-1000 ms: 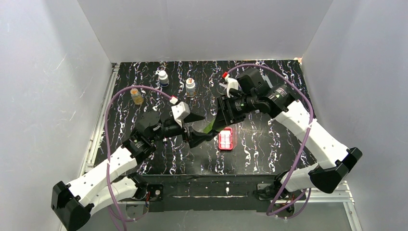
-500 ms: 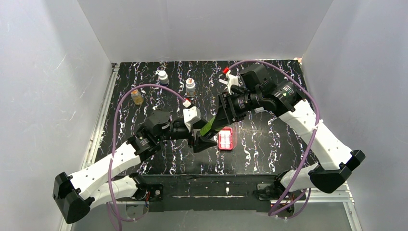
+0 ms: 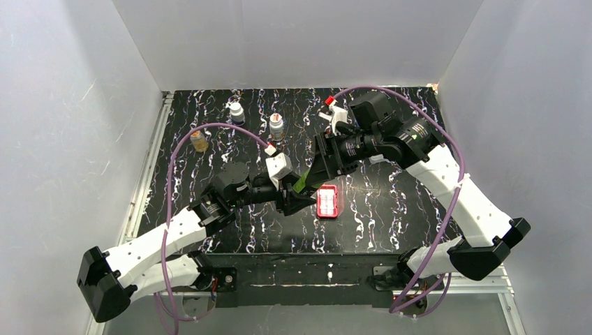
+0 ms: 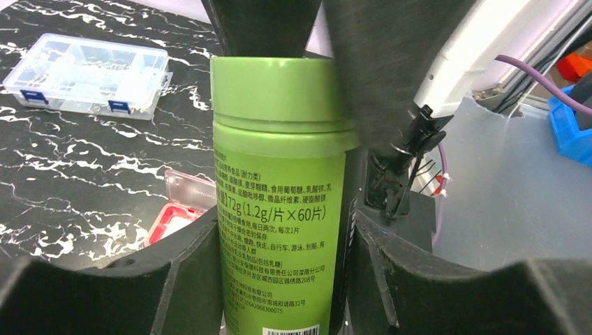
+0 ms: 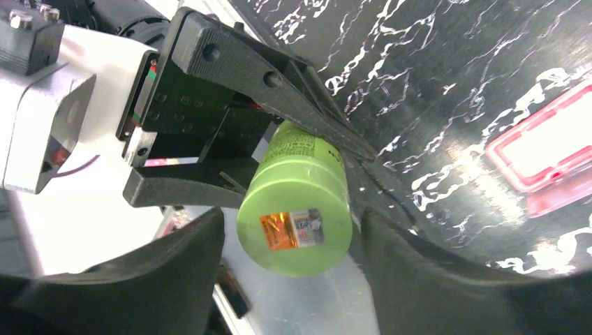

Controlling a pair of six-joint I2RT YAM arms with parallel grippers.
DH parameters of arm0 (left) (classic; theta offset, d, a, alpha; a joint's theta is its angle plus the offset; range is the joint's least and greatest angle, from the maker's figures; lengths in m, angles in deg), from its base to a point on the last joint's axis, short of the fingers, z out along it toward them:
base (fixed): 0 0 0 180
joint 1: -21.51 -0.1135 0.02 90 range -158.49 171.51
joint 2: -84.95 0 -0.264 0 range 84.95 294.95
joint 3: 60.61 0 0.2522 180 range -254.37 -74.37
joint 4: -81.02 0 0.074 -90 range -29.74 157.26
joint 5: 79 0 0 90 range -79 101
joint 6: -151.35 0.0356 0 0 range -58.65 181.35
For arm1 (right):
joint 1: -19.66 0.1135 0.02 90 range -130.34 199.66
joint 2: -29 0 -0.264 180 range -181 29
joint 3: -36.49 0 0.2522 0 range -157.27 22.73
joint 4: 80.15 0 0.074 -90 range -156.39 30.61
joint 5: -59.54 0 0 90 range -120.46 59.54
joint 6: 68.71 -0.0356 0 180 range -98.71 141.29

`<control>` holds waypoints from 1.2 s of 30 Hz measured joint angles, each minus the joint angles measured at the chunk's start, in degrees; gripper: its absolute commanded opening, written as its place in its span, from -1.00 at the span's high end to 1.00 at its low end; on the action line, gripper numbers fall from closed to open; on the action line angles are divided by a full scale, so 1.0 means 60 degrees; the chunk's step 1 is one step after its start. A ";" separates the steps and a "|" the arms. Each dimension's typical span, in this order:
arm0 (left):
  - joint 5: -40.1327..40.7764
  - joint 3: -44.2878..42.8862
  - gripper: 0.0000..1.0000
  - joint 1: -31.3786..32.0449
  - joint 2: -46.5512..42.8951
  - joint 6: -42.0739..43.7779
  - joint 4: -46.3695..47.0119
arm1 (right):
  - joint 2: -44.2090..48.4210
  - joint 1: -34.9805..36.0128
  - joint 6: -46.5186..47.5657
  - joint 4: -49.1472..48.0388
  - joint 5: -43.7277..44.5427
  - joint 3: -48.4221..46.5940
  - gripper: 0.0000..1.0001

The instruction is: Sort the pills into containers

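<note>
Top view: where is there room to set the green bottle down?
Free: table right of the red pill case, and the strip between it and the near edge. Crowded: centre, left gripper and right gripper on the green bottle; back left, three small bottles.

From above, the left gripper (image 3: 298, 198) and right gripper (image 3: 308, 181) hide most of the green bottle (image 3: 301, 183), the left wrist view crops its base, and contents of the red pill case (image 3: 327, 201) are too small to tell.
</note>
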 measured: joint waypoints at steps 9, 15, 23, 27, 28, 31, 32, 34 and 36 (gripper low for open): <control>0.2412 0.0178 1.00 0.0614 -0.0253 0.1417 -0.0519 | 0.0033 -0.0104 -0.0294 -0.0041 0.0147 0.0000 -0.69; 0.3156 0.0175 1.00 0.0998 -0.0350 0.2257 -0.0610 | -0.0210 -0.0123 -0.0476 -0.0016 0.0188 -0.0051 -0.49; 0.3516 0.0175 1.00 0.1098 -0.0327 0.2541 -0.0694 | -0.0506 -0.0196 -0.0712 -0.0024 0.0355 -0.0067 0.14; 0.3497 0.0080 1.00 0.1106 -0.0234 0.2435 -0.0815 | -0.0506 -0.0196 -0.0664 -0.0009 0.0443 -0.0073 0.46; 0.3448 0.0023 1.00 0.1104 -0.0201 0.2384 -0.0891 | -0.0506 -0.0196 -0.0610 -0.0007 0.0460 -0.0073 0.51; 0.3186 -0.0259 1.00 0.1080 -0.0153 0.2180 -0.1382 | -0.0506 -0.0191 -0.0229 0.0013 0.0422 -0.0100 0.61; 0.3039 -0.0384 1.00 0.1052 -0.0153 0.2094 -0.1605 | -0.0489 -0.0176 -0.0061 0.0003 0.0368 -0.0114 0.62; 0.2590 -0.0741 1.00 0.0955 -0.0158 0.1858 -0.2143 | -0.0391 -0.0163 0.0262 -0.0075 0.0155 -0.0117 0.63; 0.2137 -0.1074 1.00 0.0865 -0.0177 0.1641 -0.2559 | -0.0233 -0.0155 0.0616 -0.0215 -0.0167 -0.0112 0.63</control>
